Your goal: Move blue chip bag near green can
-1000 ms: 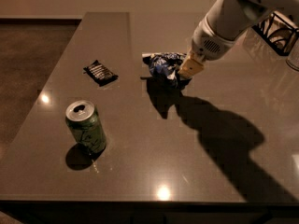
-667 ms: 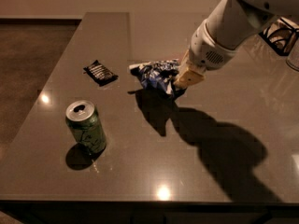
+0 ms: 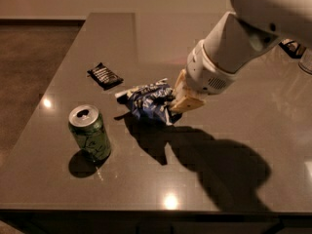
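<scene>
The blue chip bag, crumpled glossy blue foil with white patches, hangs just above the dark table, casting a shadow below it. My gripper is opening at the bag's right end, with the white arm reaching in from the upper right. The green can, with a silver top and pull-tab, stands upright at the front left, a short way left and in front of the bag.
A small flat black ribbed packet lies behind the can, left of the bag. The table's left edge runs close to the can; its front edge is near the bottom. A dark object sits at the far right.
My gripper has carried the blue chip bag left and toward the front, closer to the green can. The can and the black packet have not moved.
</scene>
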Action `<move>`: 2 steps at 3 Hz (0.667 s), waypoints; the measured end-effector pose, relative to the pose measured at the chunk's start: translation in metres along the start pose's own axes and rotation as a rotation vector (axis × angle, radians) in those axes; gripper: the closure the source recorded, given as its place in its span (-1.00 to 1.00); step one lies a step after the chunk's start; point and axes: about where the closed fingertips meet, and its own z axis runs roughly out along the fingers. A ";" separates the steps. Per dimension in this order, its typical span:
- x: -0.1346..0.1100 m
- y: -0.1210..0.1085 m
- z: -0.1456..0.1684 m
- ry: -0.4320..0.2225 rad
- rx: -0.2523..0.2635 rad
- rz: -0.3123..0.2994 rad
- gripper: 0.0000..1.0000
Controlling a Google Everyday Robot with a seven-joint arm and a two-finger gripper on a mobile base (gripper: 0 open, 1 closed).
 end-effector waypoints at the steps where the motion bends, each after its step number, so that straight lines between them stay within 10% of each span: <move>1: -0.003 0.012 0.009 0.011 -0.006 -0.015 0.17; 2: -0.010 0.022 0.012 0.003 -0.007 -0.025 -0.30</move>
